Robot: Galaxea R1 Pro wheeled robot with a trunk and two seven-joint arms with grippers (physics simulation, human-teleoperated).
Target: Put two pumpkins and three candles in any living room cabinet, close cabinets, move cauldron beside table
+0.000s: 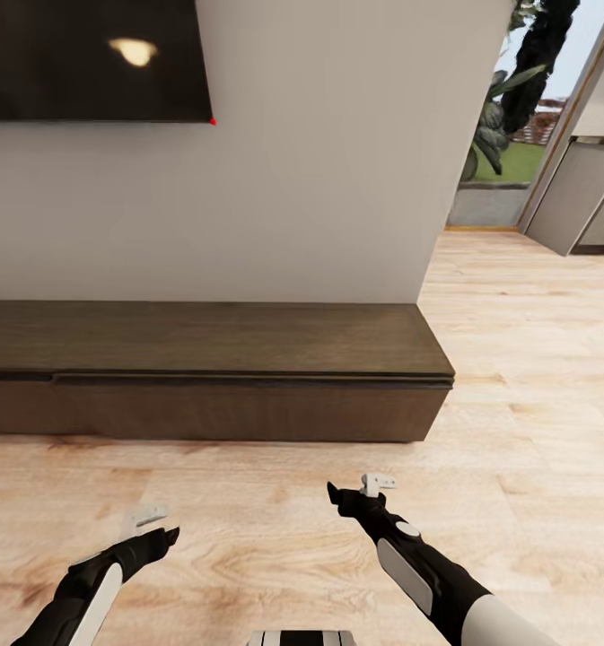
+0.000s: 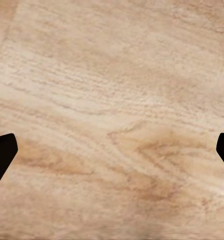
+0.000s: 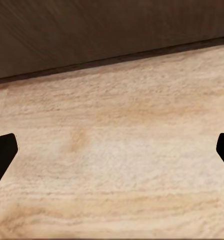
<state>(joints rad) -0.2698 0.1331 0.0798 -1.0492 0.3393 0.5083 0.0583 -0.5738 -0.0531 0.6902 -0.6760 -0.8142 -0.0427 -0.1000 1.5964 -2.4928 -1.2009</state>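
Observation:
The cabinet (image 1: pixel 212 408), a long, low dark-brown wood unit, runs along the white wall ahead, and its fronts look shut. Its lower edge (image 3: pixel 92 35) also lies just beyond the right gripper in the right wrist view. My left gripper (image 1: pixel 156 528) hovers open over the bare wood floor, some way short of the cabinet. My right gripper (image 1: pixel 357 490) is also open and empty, nearer the cabinet's right half. Both wrist views show the fingertips (image 2: pixel 2 155) (image 3: pixel 2 155) spread wide apart with nothing between them. The pumpkins, candles, cauldron and table are out of view.
A dark screen (image 1: pixel 86 58) hangs on the wall above the cabinet. The wall ends at the right, where light wood floor (image 1: pixel 535 359) runs on toward grey units (image 1: pixel 580 197) and a plant (image 1: pixel 508 99) by a window.

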